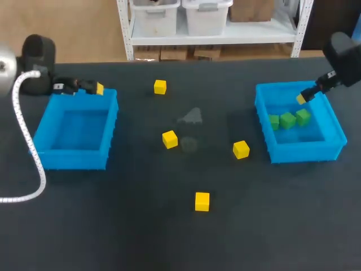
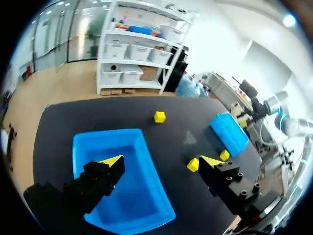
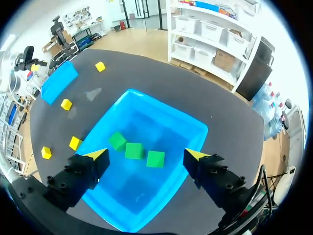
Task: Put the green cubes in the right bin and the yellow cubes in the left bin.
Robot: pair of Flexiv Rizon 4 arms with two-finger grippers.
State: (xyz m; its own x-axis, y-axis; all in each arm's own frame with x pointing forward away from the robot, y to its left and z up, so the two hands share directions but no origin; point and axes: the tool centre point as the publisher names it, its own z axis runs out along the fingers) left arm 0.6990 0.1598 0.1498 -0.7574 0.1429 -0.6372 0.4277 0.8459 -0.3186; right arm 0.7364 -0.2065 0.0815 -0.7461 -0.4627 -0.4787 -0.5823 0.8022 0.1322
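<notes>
Overhead, a dark table (image 1: 113, 226) carries a blue bin at each side. The right bin (image 1: 304, 151) holds three green cubes (image 1: 288, 119) in a row on its floor. I see no green cube out on the table, so that half of the sorting looks done. The left bin (image 1: 73, 158) holds no cube yet.

Four yellow cubes lie loose between the bins:
- the far yellow cube (image 1: 160, 86), near the table's back edge
- the middle yellow cube (image 1: 170, 139)
- the right-hand yellow cube (image 1: 241, 149), near the right bin
- the near yellow cube (image 1: 202, 201), toward the front

My left arm (image 1: 34, 62) hangs over the left bin's far rim. Its wrist camera shows the left jaws wide apart with nothing between them and the bin's floor beneath. My right arm (image 1: 344, 53) hangs over the right bin. The right jaws are also wide and hold nothing, with the green cubes below them.

I judge the step in hand to be the start of the yellow sort. The next move calls for taking the left arm out from over its bin to a yellow cube, probably the far or middle one, since those lie nearest. The jaws then need to come down astride the cube, square to its faces, close on it, and carry it back to the left bin. The cubes lie well apart, so the jaws should have room around each.
</notes>
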